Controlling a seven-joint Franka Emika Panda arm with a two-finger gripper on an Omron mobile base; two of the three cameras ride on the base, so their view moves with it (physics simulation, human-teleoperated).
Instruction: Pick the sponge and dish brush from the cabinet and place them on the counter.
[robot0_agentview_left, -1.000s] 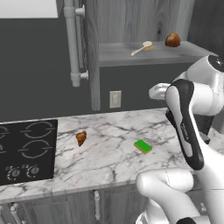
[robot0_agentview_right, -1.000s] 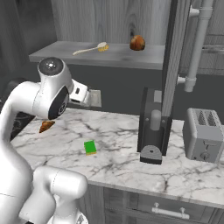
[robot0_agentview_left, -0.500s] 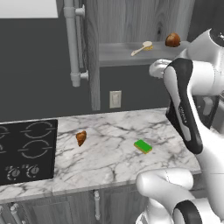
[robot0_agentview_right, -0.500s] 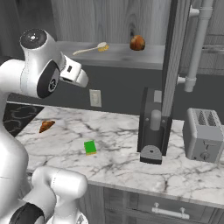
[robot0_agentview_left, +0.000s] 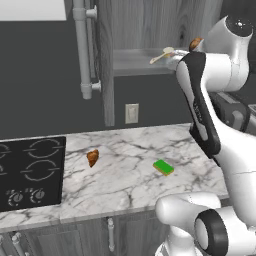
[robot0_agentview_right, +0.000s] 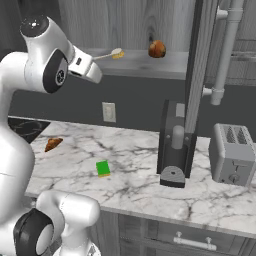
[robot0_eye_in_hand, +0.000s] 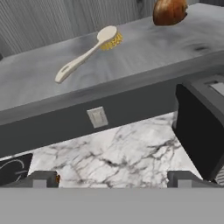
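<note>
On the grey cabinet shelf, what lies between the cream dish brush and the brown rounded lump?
Nothing: in the hand view, bare grey shelf separates the cream dish brush from the brown rounded lump.

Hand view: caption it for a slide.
Open tool faces the cabinet shelf holding the dish brush and a brown lump.

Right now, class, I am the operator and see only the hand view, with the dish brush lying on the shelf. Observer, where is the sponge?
Observer: The sponge lies flat on the marble counter, below the shelf.
Operator: Is anything near it?
Observer: A small pastry lies apart from it, closer to the cooktop.
Operator: Which cabinet door is open?
Observer: The door beside the brown lump stands edge-on, its bar handle facing outward.
</note>
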